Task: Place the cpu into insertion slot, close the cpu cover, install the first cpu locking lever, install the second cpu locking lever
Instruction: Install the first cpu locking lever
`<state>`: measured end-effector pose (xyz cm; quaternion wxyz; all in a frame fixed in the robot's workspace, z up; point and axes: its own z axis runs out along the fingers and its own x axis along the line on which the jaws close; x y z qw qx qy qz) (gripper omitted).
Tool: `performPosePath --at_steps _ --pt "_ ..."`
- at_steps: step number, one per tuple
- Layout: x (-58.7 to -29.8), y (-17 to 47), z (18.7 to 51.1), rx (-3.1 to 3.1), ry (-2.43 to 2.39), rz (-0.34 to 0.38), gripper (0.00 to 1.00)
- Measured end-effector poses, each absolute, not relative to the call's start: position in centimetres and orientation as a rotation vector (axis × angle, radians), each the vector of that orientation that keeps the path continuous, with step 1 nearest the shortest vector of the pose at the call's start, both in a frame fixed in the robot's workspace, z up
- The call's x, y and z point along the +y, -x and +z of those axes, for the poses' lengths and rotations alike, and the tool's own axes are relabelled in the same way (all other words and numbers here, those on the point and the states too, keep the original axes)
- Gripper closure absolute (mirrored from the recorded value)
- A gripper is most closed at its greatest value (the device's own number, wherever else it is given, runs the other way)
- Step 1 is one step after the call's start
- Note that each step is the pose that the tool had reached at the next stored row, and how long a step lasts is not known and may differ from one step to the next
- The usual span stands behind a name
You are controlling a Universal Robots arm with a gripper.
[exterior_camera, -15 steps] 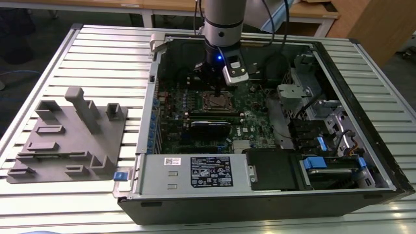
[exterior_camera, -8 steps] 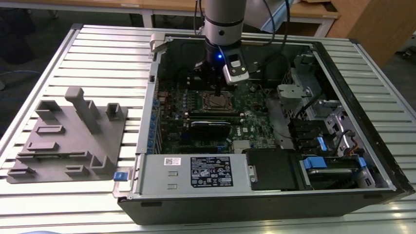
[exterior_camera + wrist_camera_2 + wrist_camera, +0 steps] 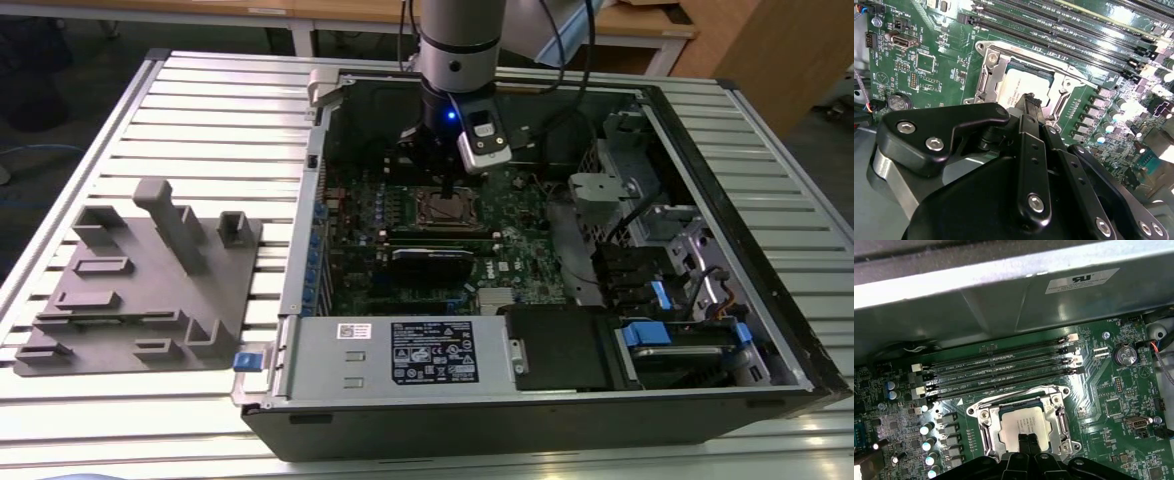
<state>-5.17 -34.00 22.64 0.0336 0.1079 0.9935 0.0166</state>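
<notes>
The tool [image 3: 1028, 439] stands directly over the cpu [image 3: 1026, 422], its 2 fingertips together and hovering a little above the chip's silver-grey face; in the second wrist view the black fingertips [image 3: 1030, 101] end in front of the same face of the cpu [image 3: 1021, 85]. The cpu lies flat inside the insertion slot [image 3: 985, 416]; the cpu cover [image 3: 1061, 410] lies down around the chip, its window framing the metal face. In the exterior view the arm [image 3: 458, 40] descends into the open computer case [image 3: 694, 180], and the tool [image 3: 445, 180] sits at the far edge of the insertion slot [image 3: 446, 208] on the green circuit board [image 3: 514, 245]. 4 long memory slots [image 3: 999, 367] run parallel just beyond the socket, between it and the case wall; a round coin battery [image 3: 1124, 354] sits on the board well apart from the socket. The case rests on a ribbed metal surface [image 3: 200, 110]; a grey fixture block [image 3: 147, 280] lies on the surface toward the exterior view's left edge.
</notes>
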Motion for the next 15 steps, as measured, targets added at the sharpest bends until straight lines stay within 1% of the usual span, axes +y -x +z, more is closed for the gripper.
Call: performPosePath --at_steps 15 --pt "-34.00 5.18 23.07 3.056 -0.332 0.051 0.89"
